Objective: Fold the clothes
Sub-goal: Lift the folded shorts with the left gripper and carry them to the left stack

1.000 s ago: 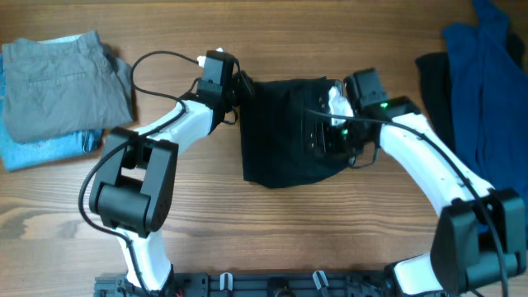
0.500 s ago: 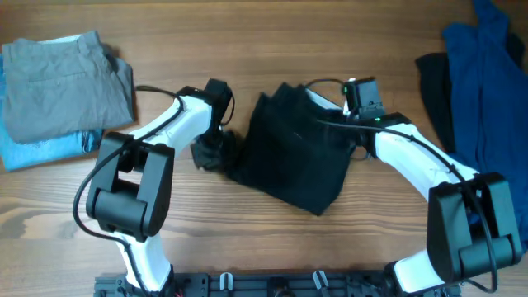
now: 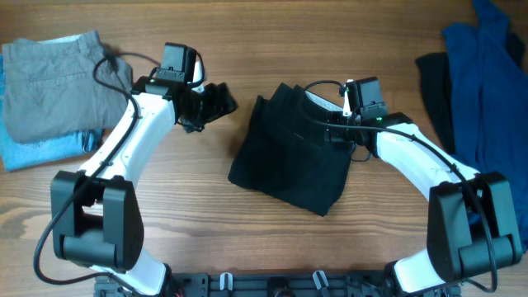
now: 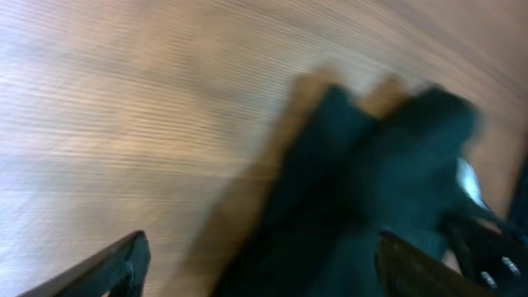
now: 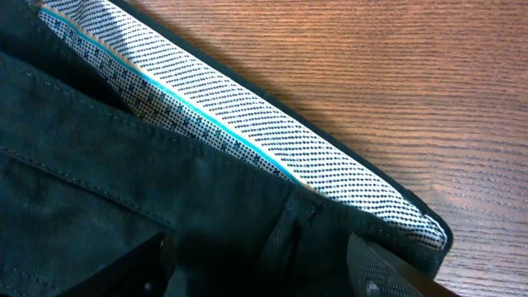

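Observation:
A black garment (image 3: 289, 161) lies roughly folded at the table's middle, its dotted white waistband lining (image 5: 247, 115) turned up at the top right. My right gripper (image 3: 337, 130) is open, its fingers (image 5: 264, 272) spread over the waistband and resting on the cloth. My left gripper (image 3: 213, 103) is open and empty, up and to the left of the garment and apart from it. The left wrist view is blurred; its fingers (image 4: 264, 276) are wide apart, with the dark garment (image 4: 371, 190) ahead.
Folded grey shorts (image 3: 58, 78) lie on a light blue garment (image 3: 41, 150) at the far left. A blue garment (image 3: 487, 74) and a black one (image 3: 433, 82) are piled at the right edge.
The garment was dragged and turned at the middle. My left gripper let go of its left edge and swung up and left. The right gripper stayed at the waistband.

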`<action>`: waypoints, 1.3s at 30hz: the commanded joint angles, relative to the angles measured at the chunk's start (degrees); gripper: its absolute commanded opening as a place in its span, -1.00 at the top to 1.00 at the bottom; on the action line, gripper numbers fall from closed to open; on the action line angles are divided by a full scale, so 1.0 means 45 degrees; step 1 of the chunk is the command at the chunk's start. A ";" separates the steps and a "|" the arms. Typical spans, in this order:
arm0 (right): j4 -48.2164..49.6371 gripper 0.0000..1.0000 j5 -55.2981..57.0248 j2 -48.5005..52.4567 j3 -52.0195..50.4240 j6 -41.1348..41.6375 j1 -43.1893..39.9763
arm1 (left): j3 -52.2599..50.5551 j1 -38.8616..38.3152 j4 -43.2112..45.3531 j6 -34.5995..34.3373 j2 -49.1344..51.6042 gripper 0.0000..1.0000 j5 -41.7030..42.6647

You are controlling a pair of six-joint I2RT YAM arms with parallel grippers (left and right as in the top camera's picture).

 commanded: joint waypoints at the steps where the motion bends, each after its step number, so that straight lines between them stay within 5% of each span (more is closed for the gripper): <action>1: -0.0136 -0.45 -0.0204 0.0214 -0.0024 -0.0141 -0.0010 | 0.0053 -0.0102 0.0520 0.2220 0.0748 -0.95 0.2953; 11: -0.0121 -0.46 -0.0199 0.0214 -0.0024 -0.0146 -0.0010 | 0.0053 -0.0529 0.1035 0.3075 0.4376 -1.00 0.6649; 15: -0.0136 -0.46 -0.0199 0.0214 -0.0024 -0.0146 -0.0005 | 0.0053 -0.1341 0.1054 0.3225 0.5032 -0.89 0.6800; 16: -0.0141 -0.46 -0.0199 0.0214 -0.0024 -0.0146 -0.0005 | 0.0053 -0.1477 0.1088 0.3220 0.5056 -0.72 0.6776; 21: -0.0316 -0.46 -0.0199 0.0214 -0.0019 -0.0146 -0.0010 | 0.0058 -0.1477 0.1127 0.2953 0.5027 0.92 0.5299; 25: -0.1083 -0.46 0.0058 -0.0432 0.0364 -0.0199 -0.0010 | 0.0287 -0.0306 0.0767 0.2356 0.4289 0.92 0.3560; 32: -0.1948 -0.56 0.0675 -0.3283 0.1117 -0.0826 -0.0010 | 0.3789 0.2220 -0.2579 0.3007 0.1608 0.92 -0.4692; 35: -0.2365 -0.56 0.0670 -0.3628 0.1117 -0.0816 -0.0010 | 0.4823 0.3293 -0.1982 0.3181 0.1015 0.92 -0.6834; 39: -0.2885 -0.56 0.0670 -0.3594 0.1117 -0.0816 -0.0010 | 0.5163 0.4580 0.0262 0.4561 0.0947 0.92 -0.7067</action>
